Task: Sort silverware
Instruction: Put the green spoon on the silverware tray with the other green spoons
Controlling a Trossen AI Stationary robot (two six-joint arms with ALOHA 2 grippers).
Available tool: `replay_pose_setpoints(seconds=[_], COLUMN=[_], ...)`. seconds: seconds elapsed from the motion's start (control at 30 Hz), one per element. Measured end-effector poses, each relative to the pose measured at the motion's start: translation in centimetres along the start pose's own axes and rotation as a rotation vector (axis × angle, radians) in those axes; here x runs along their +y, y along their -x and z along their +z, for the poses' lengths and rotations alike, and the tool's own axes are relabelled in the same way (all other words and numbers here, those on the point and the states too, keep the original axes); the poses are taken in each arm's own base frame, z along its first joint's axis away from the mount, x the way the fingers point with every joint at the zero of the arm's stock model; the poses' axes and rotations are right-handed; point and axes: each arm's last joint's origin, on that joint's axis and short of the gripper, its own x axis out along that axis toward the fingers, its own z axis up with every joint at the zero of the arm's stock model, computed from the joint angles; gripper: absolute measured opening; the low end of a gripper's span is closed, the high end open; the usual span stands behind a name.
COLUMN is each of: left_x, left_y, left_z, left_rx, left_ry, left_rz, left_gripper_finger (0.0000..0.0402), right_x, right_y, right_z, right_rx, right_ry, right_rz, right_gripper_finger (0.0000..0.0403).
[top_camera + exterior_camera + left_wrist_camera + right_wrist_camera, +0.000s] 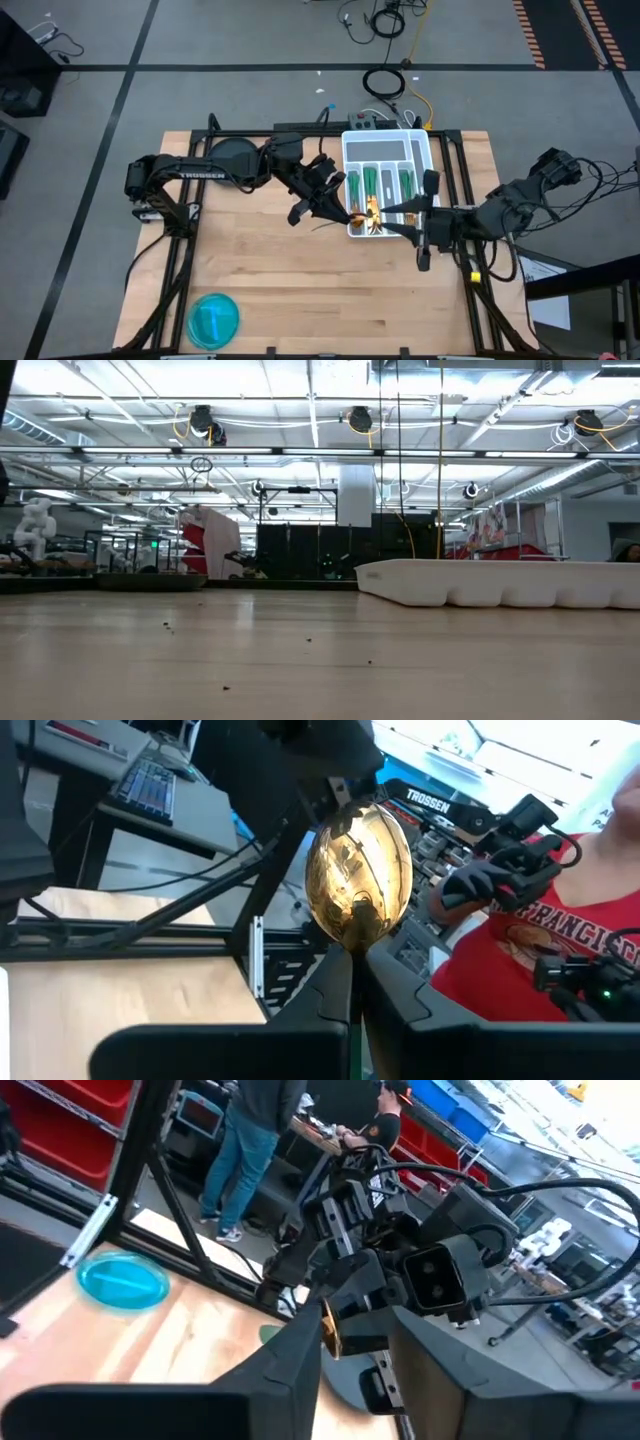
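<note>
Wooden tabletop [300,270] fills mid-frame; at its upper right my left gripper [335,207] pinches 1 gold spoon [358,885] beside the white tray [388,141]. My right gripper [400,213], fingers partly apart around its handle, should clamp firmly before the left releases.

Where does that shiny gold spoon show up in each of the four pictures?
High view: the gold spoon sits mid-table between the two pincers, at the white tray's near end.
Low view: not in it; the tray shows.
Left wrist view: its bowl fills the centre, pinched in the left pincer.
Right wrist view: only a gold sliver shows.
Shared landmark: the tabletop.
</note>
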Motion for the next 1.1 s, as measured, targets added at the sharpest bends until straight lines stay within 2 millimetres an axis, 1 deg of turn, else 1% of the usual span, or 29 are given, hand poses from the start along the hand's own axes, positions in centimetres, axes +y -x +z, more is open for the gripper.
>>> replay_pose_setpoints(seconds=[0.2, 0.33, 0.43, 0.57, 0.8, 0.93, 1.1], left_x=[0.0, 0.0, -0.1, -0.2, -0.2, -0.2, -0.2], left_y=[0.0, 0.0, -0.1, -0.2, -0.2, -0.2, -0.2], left_z=[0.1, 0.1, 0.1, 0.0, 0.0, 0.0, 0.0], left_rx=[-0.012, -0.012, -0.011, -0.010, -0.010, -0.010, -0.009], left_ry=[-0.010, -0.011, -0.012, -0.014, -0.013, -0.016, -0.017], left_rz=[0.006, 0.005, 0.003, 0.001, 0.001, 0.001, 0.000], left_gripper_finger=[0.0010, 0.0010, 0.0010, 0.0010, 0.0010, 0.0010, 0.0010], right_x=[0.2, 0.1, -0.2, -0.5, -1.1, -1.3, -1.1], right_y=[-1.5, -2.3, -2.6, -2.9, -3.3, -3.6, -4.6], right_z=[-0.4, -0.7, -0.9, -1.0, -1.3, -1.4, -2.0], right_rx=[0.007, 0.027, 0.028, 0.015, 0.028, 0.014, 0.052], right_ry=[0.015, 0.006, 0.004, -0.009, -0.013, -0.018, -0.011], right_rz=[0.027, 0.017, 0.022, 0.045, 0.024, 0.067, 0.072], right_gripper_finger=[0.0140, 0.0143, 0.0142, 0.0138, 0.0126, 0.0111, 0.0086])
